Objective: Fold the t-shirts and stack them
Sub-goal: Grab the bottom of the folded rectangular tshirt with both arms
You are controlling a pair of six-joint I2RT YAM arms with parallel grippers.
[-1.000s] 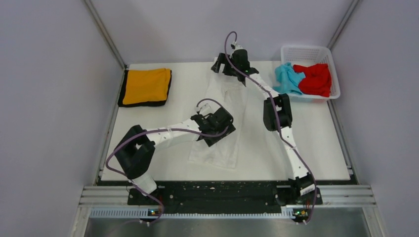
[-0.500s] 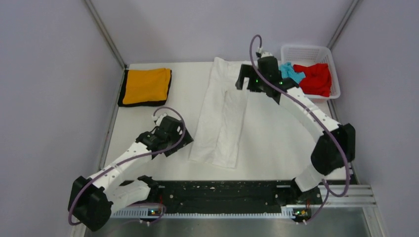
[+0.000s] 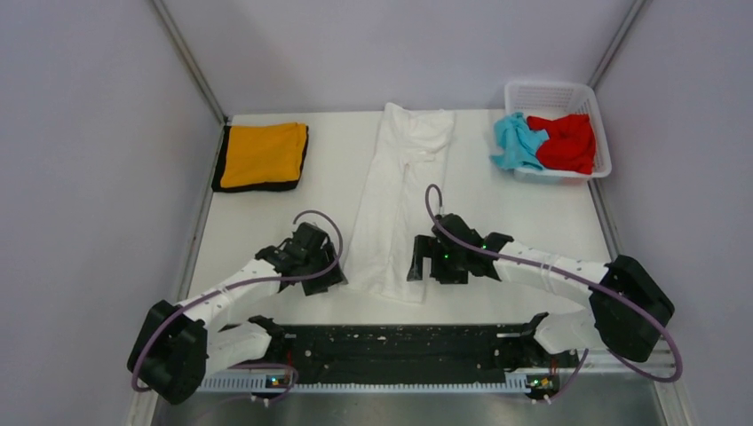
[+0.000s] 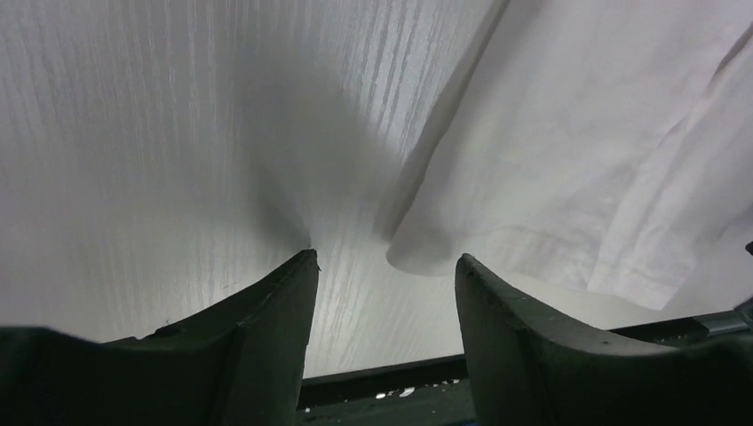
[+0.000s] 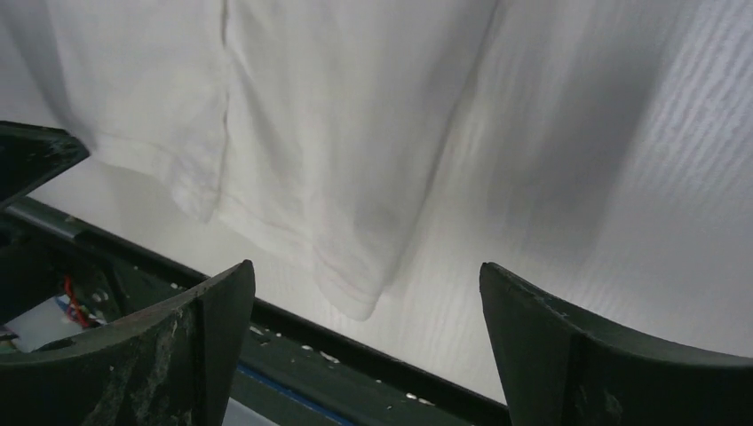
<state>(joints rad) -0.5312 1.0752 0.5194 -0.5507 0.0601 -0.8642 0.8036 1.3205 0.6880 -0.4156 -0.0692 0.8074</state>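
Observation:
The white t-shirt [image 3: 397,209] lies folded into a long strip running from the far edge toward me. My left gripper [image 3: 337,277] is low at its near left corner, open, with that corner [image 4: 426,253] just ahead of the fingertips. My right gripper [image 3: 419,271] is at the near right corner, wide open, with the hem corner [image 5: 351,297] lying between its fingers and not pinched. A folded orange t-shirt [image 3: 262,155] rests at the far left. The light blue t-shirt [image 3: 515,142] and the red one [image 3: 564,142] sit crumpled in the basket.
The white lattice basket [image 3: 555,91] stands at the far right corner. The black front rail [image 3: 400,342] runs on my side of the shirt's near hem. Bare white table [image 3: 533,222] spreads right of the strip, with grey walls on both sides.
My right arm has swung back from the shirt's far end to its near right corner. My left gripper has pulled off the shirt to its near left corner, and its jaws have narrowed.

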